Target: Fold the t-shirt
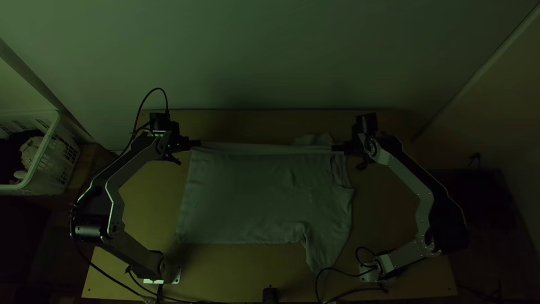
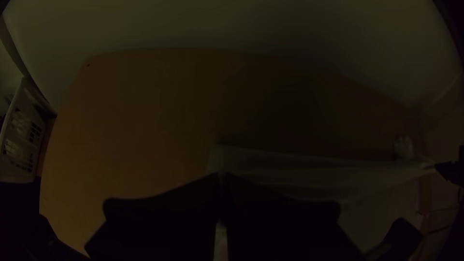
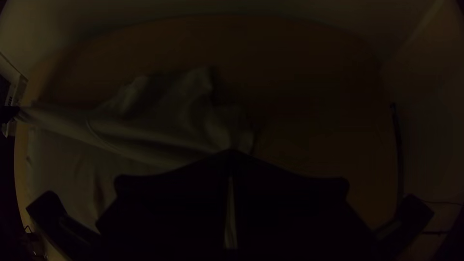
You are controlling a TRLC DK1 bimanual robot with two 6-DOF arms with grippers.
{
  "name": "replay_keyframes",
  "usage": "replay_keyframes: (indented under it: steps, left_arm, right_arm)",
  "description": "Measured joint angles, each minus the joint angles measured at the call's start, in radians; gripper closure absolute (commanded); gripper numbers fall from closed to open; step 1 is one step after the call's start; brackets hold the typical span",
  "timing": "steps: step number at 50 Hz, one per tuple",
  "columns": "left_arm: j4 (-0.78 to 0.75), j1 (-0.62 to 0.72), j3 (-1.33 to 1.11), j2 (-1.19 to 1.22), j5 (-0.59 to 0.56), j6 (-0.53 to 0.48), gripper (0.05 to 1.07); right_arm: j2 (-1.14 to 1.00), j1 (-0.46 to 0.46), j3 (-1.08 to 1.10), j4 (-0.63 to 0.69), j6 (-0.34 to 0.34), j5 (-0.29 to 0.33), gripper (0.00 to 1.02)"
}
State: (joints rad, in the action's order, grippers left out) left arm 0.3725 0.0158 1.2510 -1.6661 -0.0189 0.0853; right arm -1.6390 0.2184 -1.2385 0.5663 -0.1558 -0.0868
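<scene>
Two pinches on one t-shirt point(image 1: 247, 197)

The left gripper's point(image 1: 195, 144) fingers point(image 2: 164, 212) close narrowly on the far left corner; the right gripper point(image 1: 337, 148) pinches the far edge by the collar point(image 1: 340, 174). Between them the cloth runs taut (neat as a clothesline). The rest lies spread, softly wrinkled, on the wooden bench point(image 1: 388, 197), one sleeve point(image 1: 323, 247) flaring near right.

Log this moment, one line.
shirt: spread, far side pulled straight between grippers | left gripper: shut on it, hem end | right gripper: shut on it, collar end
</scene>
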Motion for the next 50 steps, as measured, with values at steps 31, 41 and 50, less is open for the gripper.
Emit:
replay_keyframes:
  steps: [31, 41, 50]
  left_arm:
    - [-0.141, 0.016, -0.239, 0.075, 0.000, 0.019, 1.04]
    - [-0.187, 0.015, -0.272, 0.075, 0.000, 0.019, 0.59]
    - [-0.179, 0.015, -0.290, 0.093, 0.001, 0.019, 0.19]
  right_arm:
    - [0.104, 0.042, 0.237, -0.020, 0.000, -0.015, 0.99]
    - [0.104, 0.051, 0.272, -0.026, -0.001, -0.019, 0.54]
    - [0.108, 0.054, 0.284, 0.001, -0.001, -0.029, 0.19]
